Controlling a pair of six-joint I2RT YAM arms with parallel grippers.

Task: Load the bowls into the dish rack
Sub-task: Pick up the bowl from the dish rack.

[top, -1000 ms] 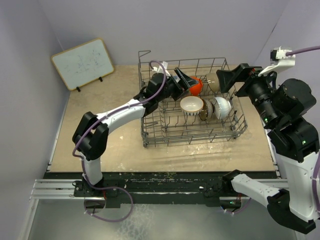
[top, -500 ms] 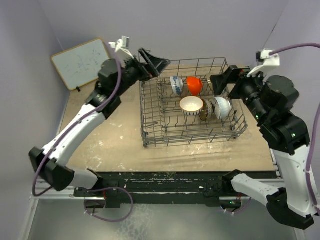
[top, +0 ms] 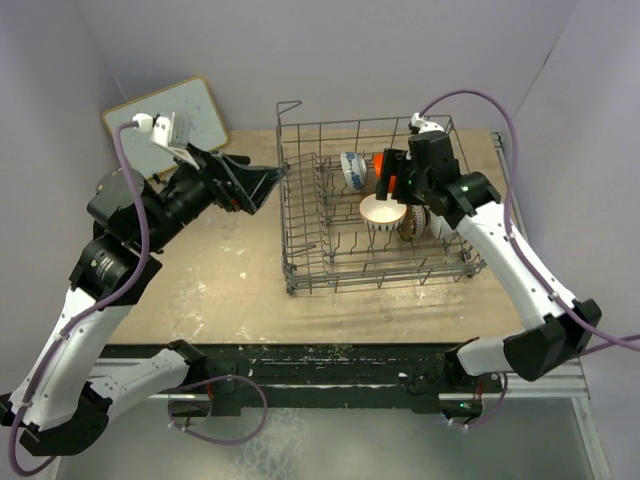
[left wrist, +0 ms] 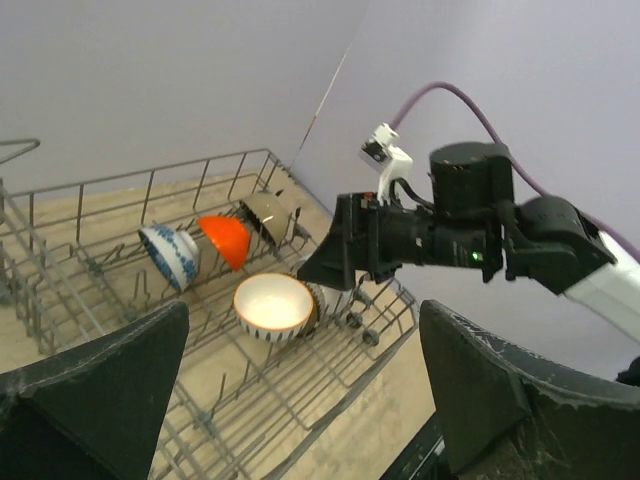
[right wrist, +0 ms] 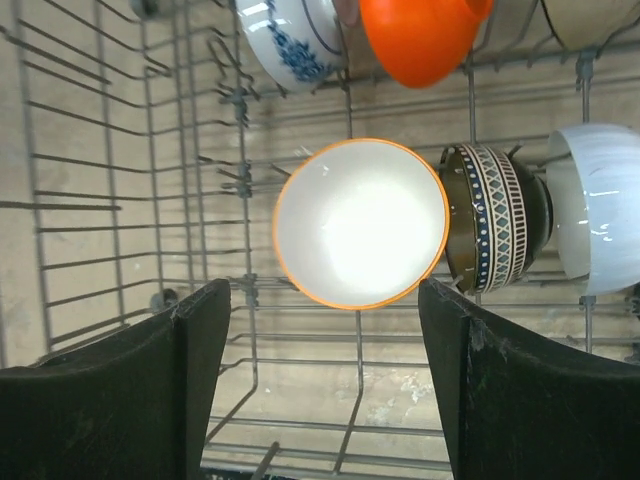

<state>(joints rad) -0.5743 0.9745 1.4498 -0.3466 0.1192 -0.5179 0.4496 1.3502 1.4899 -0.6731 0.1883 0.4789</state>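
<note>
The grey wire dish rack [top: 290, 268] stands mid-table and holds several bowls. On its far row sit a blue-and-white bowl [top: 351, 168], an orange-red bowl [right wrist: 415, 35] and a cream bowl [right wrist: 590, 20]. In front of them sit an orange-rimmed bowl with a white inside [top: 383, 210], a brown patterned bowl [right wrist: 495, 215] and a white bowl [right wrist: 600, 205]. My right gripper [top: 392, 178] hangs open and empty above the orange-rimmed bowl [right wrist: 360, 222]. My left gripper [top: 265, 183] is open and empty, raised left of the rack.
A white board [top: 170, 125] leans at the back left corner. The rack's loop handle [top: 288, 104] rises at its far left corner. The rack's upright tines [right wrist: 240, 150] fill its left half. Purple walls close in on both sides.
My left arm has pulled out of the rack and swung left and up. My right arm has moved from the rack's right side to over the bowls, pointing down.
</note>
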